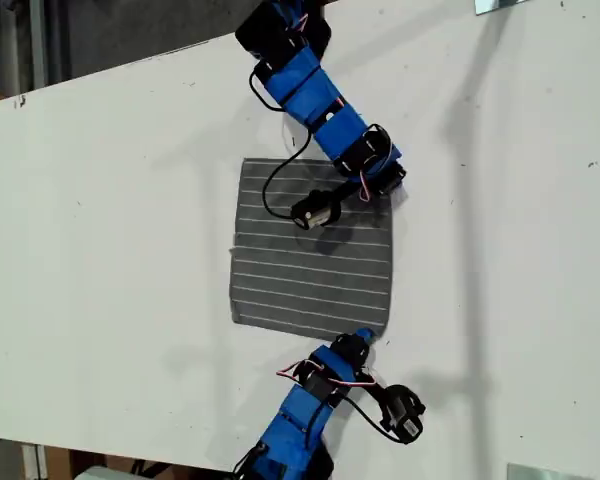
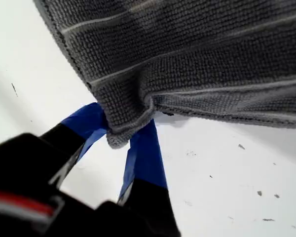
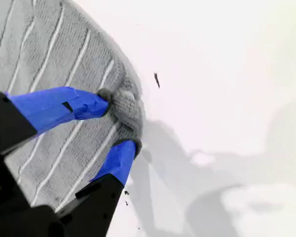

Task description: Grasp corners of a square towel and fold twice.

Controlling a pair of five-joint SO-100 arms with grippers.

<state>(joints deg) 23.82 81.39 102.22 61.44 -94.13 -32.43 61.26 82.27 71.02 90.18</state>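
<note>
Towel [image 1: 310,255] spread flat on white table [image 1: 110,250] at the exterior view's centre, one corner [image 2: 117,138] pinched by my first gripper [image 2: 123,129], another corner [image 3: 126,111] clamped by my second gripper [image 3: 116,121]

Lab-style robot bench: bare white tabletop [image 1: 100,250], scuffed and speckled; metal brackets [image 1: 500,5] at its edges; grey floor beyond.

No writing, label, brand, number or sign could be read in any view, neither on the towel [image 1: 312,245] nor on the white desk [image 1: 110,250].
</note>
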